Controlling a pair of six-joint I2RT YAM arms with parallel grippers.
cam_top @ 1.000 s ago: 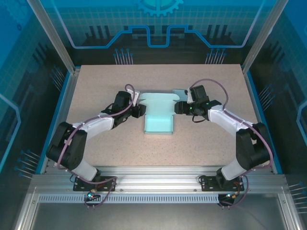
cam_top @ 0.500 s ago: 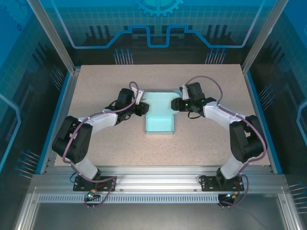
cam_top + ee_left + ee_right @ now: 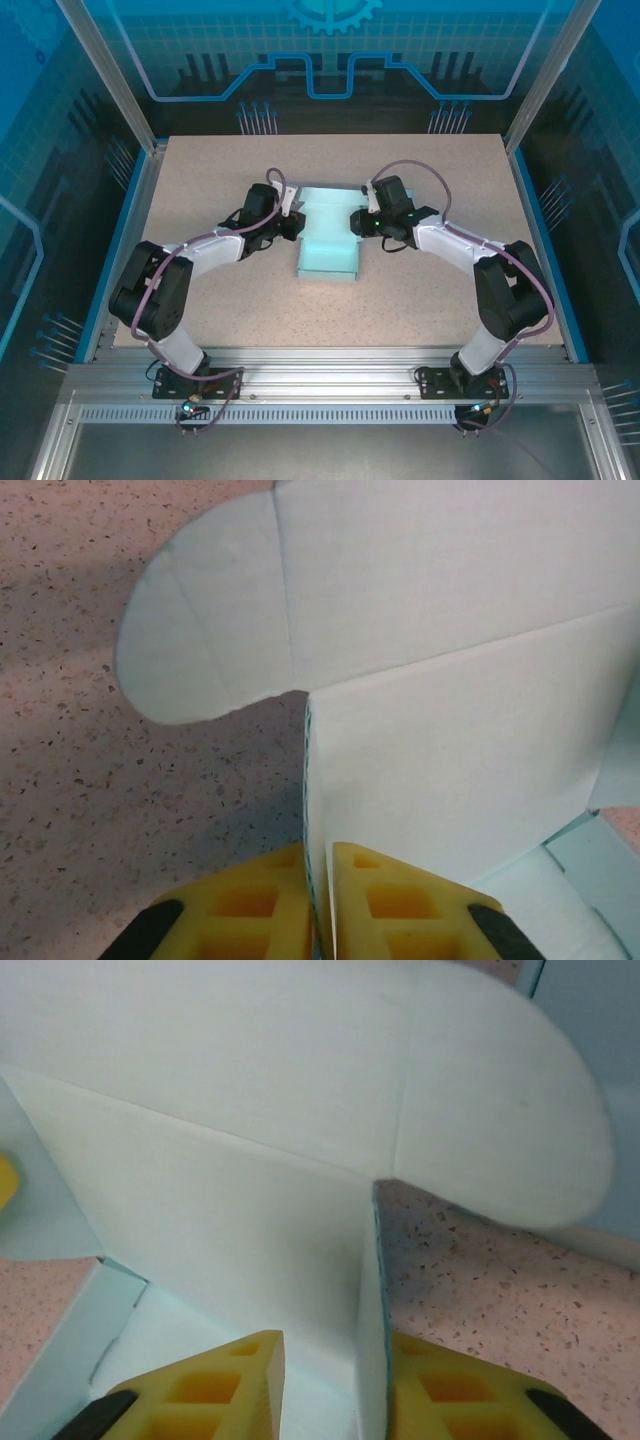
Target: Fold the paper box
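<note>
Found paper box (image 3: 328,245) lying near middle of table (image 3: 420,300), slightly toward far side. Noted left gripper (image 3: 293,226) at box's left side and right gripper (image 3: 357,222) at its right side, facing each other across it. Observed left wall (image 3: 440,770) upright, touched on both sides by left fingers (image 3: 250,910); left flap (image 3: 200,630) flat in air above table beyond. Observed right wall (image 3: 240,1240) upright between right fingers (image 3: 450,1390), against outer finger, apart from inner; right flap (image 3: 500,1110) flat beyond.

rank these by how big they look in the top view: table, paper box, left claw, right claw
1. table
2. paper box
3. left claw and right claw: they look about alike, so no ranking between them
</note>
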